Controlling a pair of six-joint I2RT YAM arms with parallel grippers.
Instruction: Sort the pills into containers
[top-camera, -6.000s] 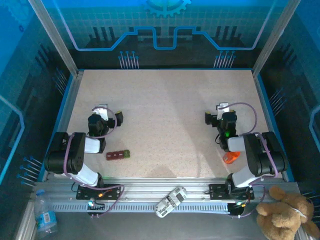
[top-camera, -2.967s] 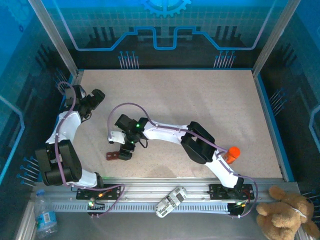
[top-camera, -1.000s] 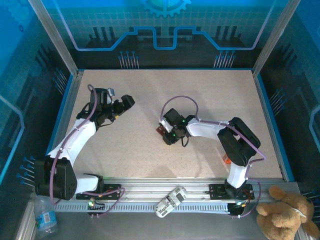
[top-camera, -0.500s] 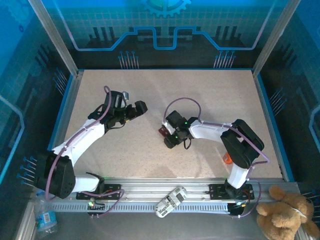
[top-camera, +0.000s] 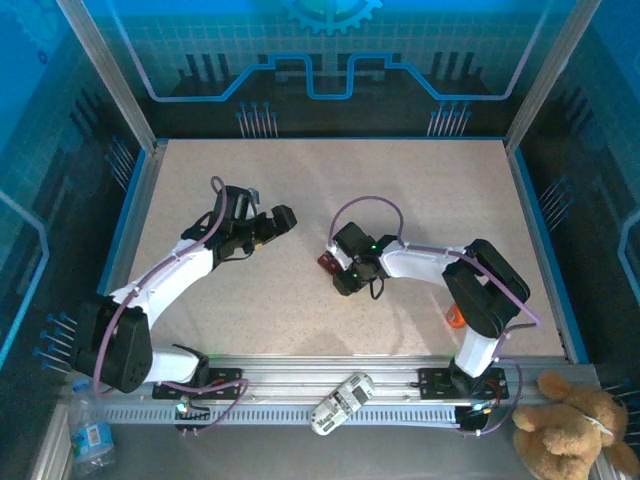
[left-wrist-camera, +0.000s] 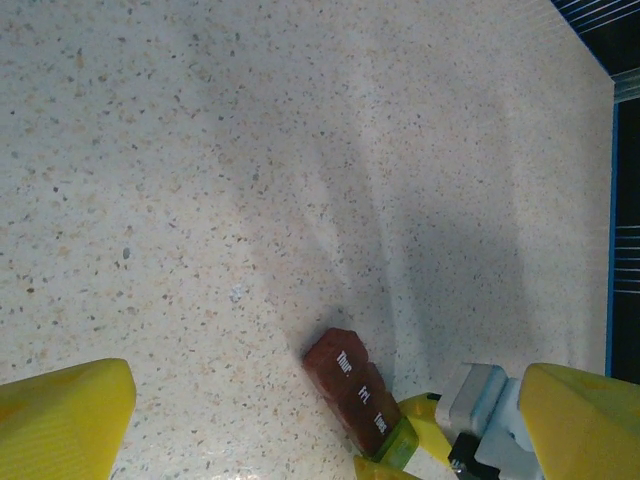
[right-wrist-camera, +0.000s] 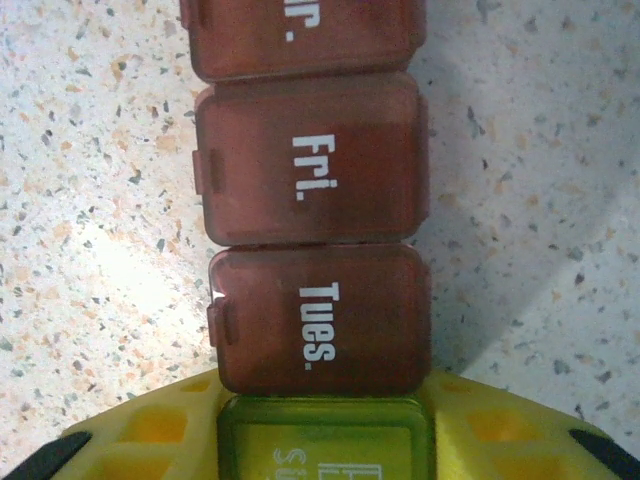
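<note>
My right jaws clamp the containers (right-wrist-camera: 310, 190) by the green end (right-wrist-camera: 325, 442), my left jaws apart near them; next I likely pry 1 lid (right-wrist-camera: 320, 320) open

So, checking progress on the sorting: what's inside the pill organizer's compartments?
On the pill organizer the lids marked Fri. and Tues. are closed; dark red plastic hides whatever is inside.

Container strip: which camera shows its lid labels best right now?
Right wrist: the container strip is close, lids facing the camera, Fri. and Tues. sharp. Left wrist shows it small with tiny labels; top external gives a dark red end.
</note>
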